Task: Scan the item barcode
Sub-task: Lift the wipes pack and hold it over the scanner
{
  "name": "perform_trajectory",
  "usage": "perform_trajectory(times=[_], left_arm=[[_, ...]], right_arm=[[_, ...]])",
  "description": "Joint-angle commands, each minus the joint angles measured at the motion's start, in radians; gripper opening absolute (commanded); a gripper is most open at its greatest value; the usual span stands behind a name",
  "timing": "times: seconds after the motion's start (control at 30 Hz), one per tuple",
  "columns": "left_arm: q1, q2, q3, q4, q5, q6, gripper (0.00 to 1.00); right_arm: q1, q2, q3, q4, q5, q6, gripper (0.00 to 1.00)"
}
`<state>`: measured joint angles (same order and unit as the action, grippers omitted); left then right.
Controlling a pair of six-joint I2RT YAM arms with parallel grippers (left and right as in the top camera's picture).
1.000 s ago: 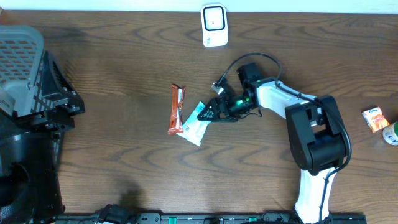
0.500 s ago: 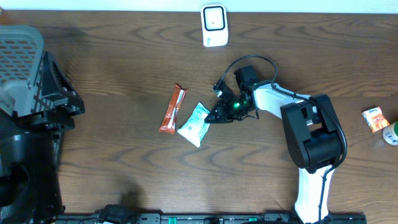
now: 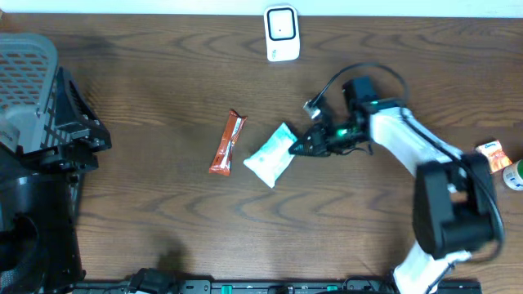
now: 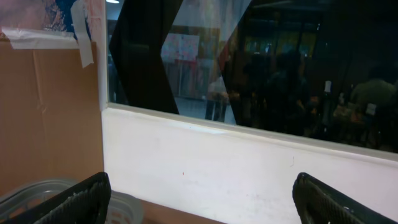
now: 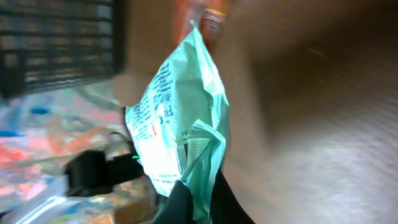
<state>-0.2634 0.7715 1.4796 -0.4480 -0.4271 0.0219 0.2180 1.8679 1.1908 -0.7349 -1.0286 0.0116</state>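
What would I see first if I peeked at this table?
The right claw, pinching one corner of a pale green snack packet near the middle of the table. An orange bar wrapper lies just left of it, and a small white scanner stands at the far edge.

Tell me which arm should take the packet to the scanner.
Right. Its gripper is shut on the packet's corner, and the scanner stands not far off. The left gripper is open, holds nothing, and faces a wall, away from the packet.
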Motion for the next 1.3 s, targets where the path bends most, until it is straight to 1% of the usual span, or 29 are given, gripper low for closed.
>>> perform_trajectory(times=[0.0, 0.17, 0.23, 0.33, 0.63, 0.73, 0.9, 1.07, 1.17, 1.27], left_arm=[[0.005, -0.002, -0.003, 0.001, 0.000, -0.009, 0.94], [0.005, -0.002, -0.003, 0.002, 0.001, -0.009, 0.93], [0.005, -0.002, -0.003, 0.002, 0.000, -0.009, 0.93], [0.005, -0.002, -0.003, 0.002, 0.000, -0.009, 0.93], [0.005, -0.002, -0.003, 0.002, 0.001, -0.009, 0.93], [0.005, -0.002, -0.003, 0.002, 0.001, -0.009, 0.93], [0.005, -0.002, -0.003, 0.002, 0.001, -0.009, 0.93], [0.005, -0.002, -0.003, 0.002, 0.001, -0.009, 0.93], [0.005, -0.002, -0.003, 0.002, 0.001, -0.009, 0.93], [0.005, -0.002, -0.003, 0.001, 0.001, -0.009, 0.93]], right_arm=[[-0.013, -0.077, 0.007, -0.031, -0.122, -0.035, 0.01], [-0.018, -0.132, 0.007, -0.082, -0.252, -0.035, 0.01], [-0.019, -0.148, 0.007, -0.093, -0.274, -0.027, 0.01], [-0.024, -0.170, 0.007, -0.114, -0.275, -0.001, 0.01], [-0.048, -0.181, 0.007, -0.175, -0.242, -0.002, 0.01], [-0.046, -0.181, 0.008, -0.185, -0.153, 0.008, 0.02], [-0.035, -0.203, 0.036, -0.148, 0.087, 0.074, 0.02], [-0.032, -0.209, 0.162, -0.081, 0.401, 0.177, 0.02], [-0.027, -0.209, 0.235, -0.026, 0.561, 0.212, 0.02], [-0.011, -0.209, 0.283, 0.076, 0.720, 0.220, 0.01]])
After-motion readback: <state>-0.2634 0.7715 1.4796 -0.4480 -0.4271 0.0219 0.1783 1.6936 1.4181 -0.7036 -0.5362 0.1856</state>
